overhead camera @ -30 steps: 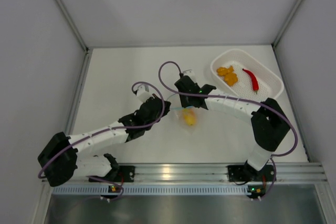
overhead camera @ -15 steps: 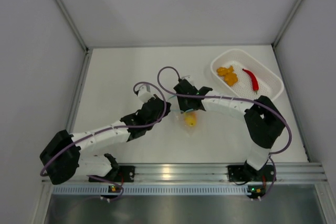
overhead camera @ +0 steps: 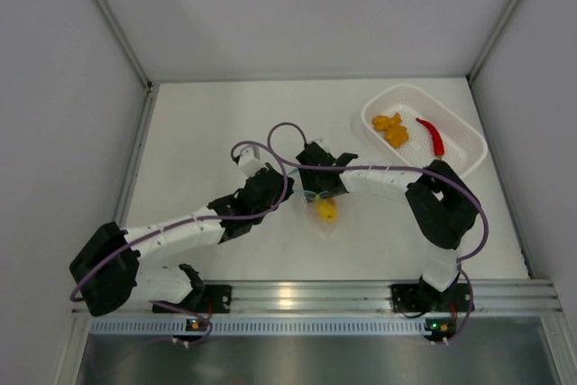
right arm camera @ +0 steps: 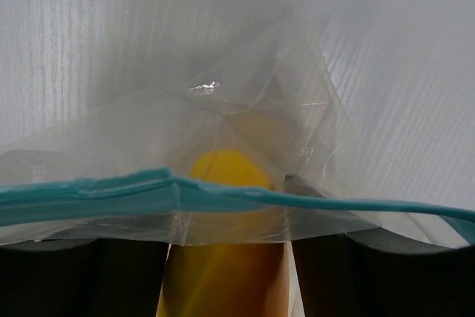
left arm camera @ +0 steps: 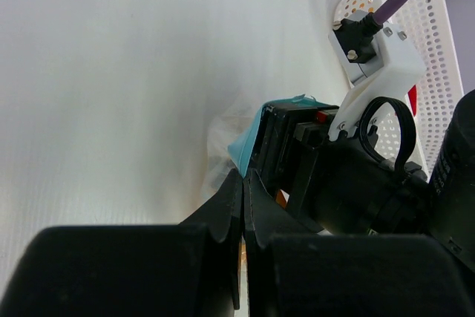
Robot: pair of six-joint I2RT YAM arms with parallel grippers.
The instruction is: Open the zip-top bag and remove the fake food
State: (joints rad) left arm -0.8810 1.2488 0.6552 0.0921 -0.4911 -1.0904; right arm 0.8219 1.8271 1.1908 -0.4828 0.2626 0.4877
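Where our left gripper point(left arm camera: 242, 183) shows in its wrist view, the two fingers are pressed together on the light blue zip strip of the zip-top bag point(left arm camera: 219, 137). Our right gripper point(right arm camera: 228, 246) meets the bag from the opposite side. Its dark fingers stand apart under the strip, with the yellow-orange wedge point(right arm camera: 223, 172) filling the gap between them, but we cannot tell whether they clamp it or only flank it.

The bag lies mid-table point(overhead camera: 225, 123) between the two grippers, and the wedge appears to sit inside it. Well apart, at the far right, the white perforated basket point(overhead camera: 405, 88) holds two orange lumpy chunks point(overhead camera: 390, 128) and the red chili pepper point(overhead camera: 433, 135).

We judge the pouch light, limp and slippery, likely to drag or crumple rather than resist. The stiffer zip strip is the place to hold, one lip per gripper. The wedge looks hard and smooth, best taken across its narrow width.
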